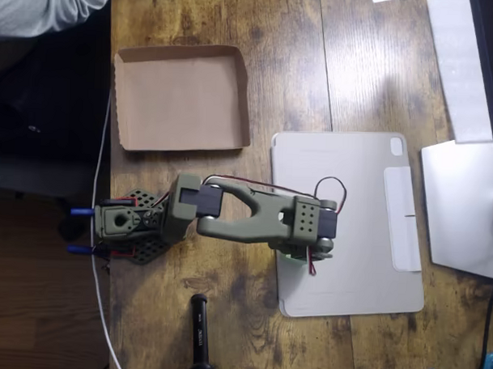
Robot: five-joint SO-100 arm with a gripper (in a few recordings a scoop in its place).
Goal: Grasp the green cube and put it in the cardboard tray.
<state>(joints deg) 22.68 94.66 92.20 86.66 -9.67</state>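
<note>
**Arm over tablet cover, cube mostly hidden under tool**

Overhead view, left to right. Upper left corner: a person's grey sleeve [50,6] at the frame edge. Cardboard tray [180,142] sits upper left on the wooden table [348,66], nothing inside it, flat bottom bare. White cable [98,252] runs down the table's left edge. Below the tray, the arm's base [130,225] at left-centre, olive-green arm [245,213] stretching rightward. A black cylindrical object [199,333] lies at bottom centre. Arm's wrist ends over the left part of the grey-beige tablet cover [354,221], centre-right. Tool [307,253] is under the wrist, seen from above; fingers hidden, cannot tell if clenched or released. Green cube [293,259]: just a small light-green sliver shows at the wrist's lower edge, on the tablet cover near its left side, well apart from the tray. Whether the tool touches it, cannot tell. Far right: a white slab [460,204] and dark monitor edge [489,80].
</note>
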